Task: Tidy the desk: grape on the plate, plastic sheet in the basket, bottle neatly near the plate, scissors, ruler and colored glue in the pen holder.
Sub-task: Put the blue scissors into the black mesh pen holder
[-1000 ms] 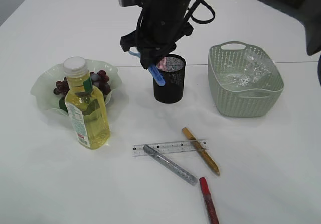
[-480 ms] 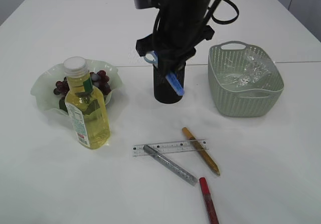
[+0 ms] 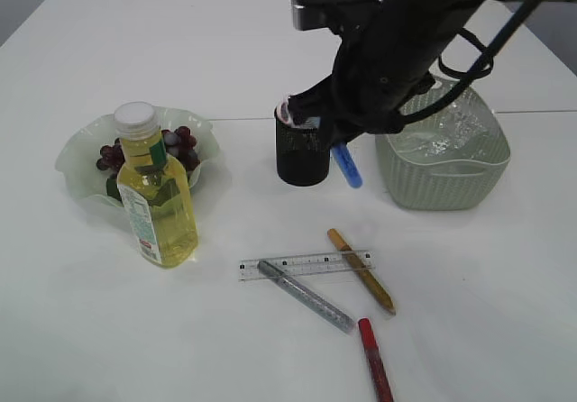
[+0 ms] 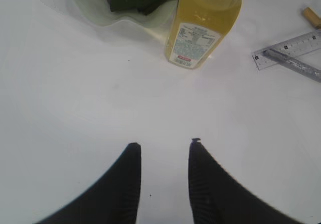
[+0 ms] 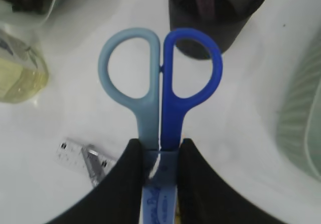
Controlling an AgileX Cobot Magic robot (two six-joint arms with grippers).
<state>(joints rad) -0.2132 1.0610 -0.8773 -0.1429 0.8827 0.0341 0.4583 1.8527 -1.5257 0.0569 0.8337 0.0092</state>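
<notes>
while my right gripper [image 5: 159, 156] clamps the scissors [image 5: 159, 88] just right of the pen holder [image 3: 302, 154], i worry the handles clip its rim and tip it; left gripper [image 4: 163, 156] hangs unclenched, empty.

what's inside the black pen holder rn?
Something pink shows at the rim of the black mesh pen holder, and in the right wrist view too. What it is, I can't tell. The lower interior is dark and hidden. The scissors aren't in; the right gripper holds them.
</notes>
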